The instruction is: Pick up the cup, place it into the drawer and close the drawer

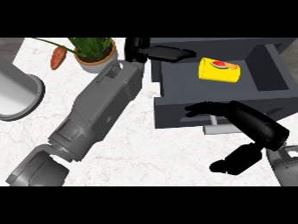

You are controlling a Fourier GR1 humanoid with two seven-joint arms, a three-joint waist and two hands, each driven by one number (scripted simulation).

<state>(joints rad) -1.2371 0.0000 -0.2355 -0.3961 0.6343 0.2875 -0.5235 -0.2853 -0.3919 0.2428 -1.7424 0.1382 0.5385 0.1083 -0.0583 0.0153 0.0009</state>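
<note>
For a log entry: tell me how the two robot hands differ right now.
The left robot hand reaches over the open drawer's left edge, fingers extended, touching nothing visible. The right robot hand rests its bent fingers on the drawer's front by the handle. Both are black, and neither holds the cup.

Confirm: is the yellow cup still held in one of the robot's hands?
No: the yellow cup lies on its side inside the open dark grey drawer, with neither hand touching it.
</note>
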